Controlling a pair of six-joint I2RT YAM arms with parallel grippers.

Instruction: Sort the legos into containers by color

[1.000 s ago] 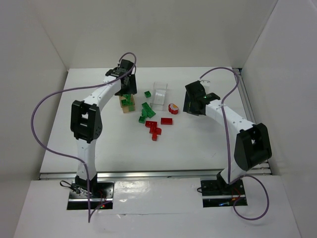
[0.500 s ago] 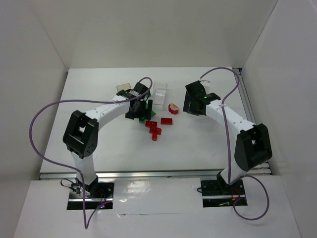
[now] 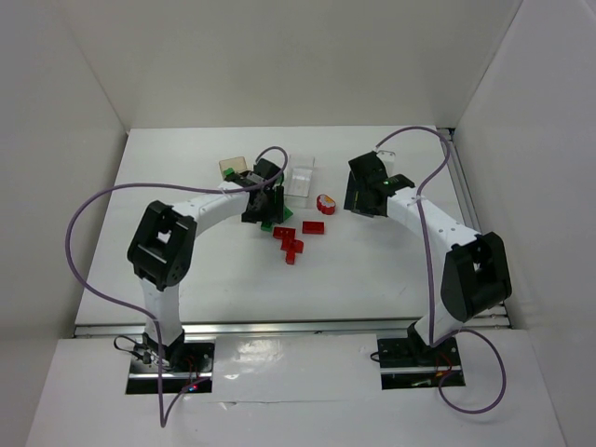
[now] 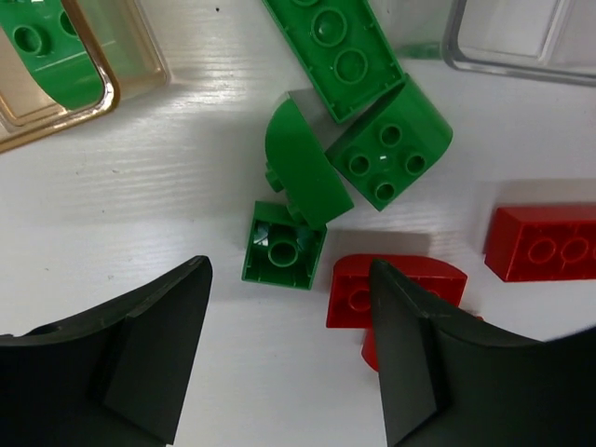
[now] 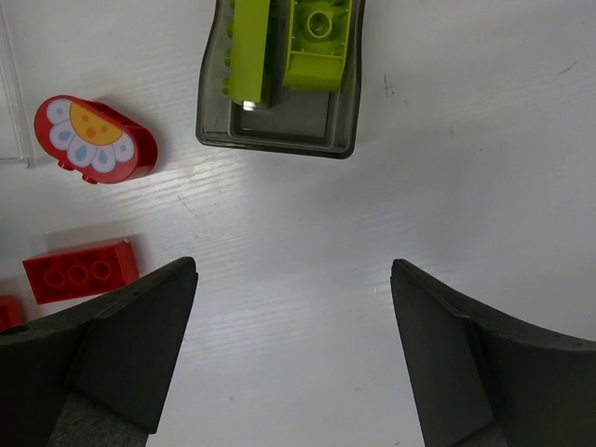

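Observation:
My left gripper [image 3: 264,209] is open low over the table, its jaws either side of a small dark green lego [image 4: 284,247]. More green legos [image 4: 372,140] lie just beyond it. A red lego [image 4: 358,291] sits partly under my right-hand finger [image 4: 410,354]. A container [image 4: 98,93] holding a green lego is at the upper left. My right gripper [image 5: 293,279] is open and empty over bare table. A container [image 5: 279,130] holding yellow-green legos [image 5: 317,42] lies ahead of it.
An empty clear container [image 3: 302,179] stands between the arms. A red oval brick with a flower print [image 5: 95,138] and a red brick [image 5: 81,270] lie left of my right gripper. More red bricks [image 3: 291,242] lie mid-table. White walls enclose the table.
My left arm has moved a short way to the green legos in the middle, and has come down over them. The right arm has not moved.

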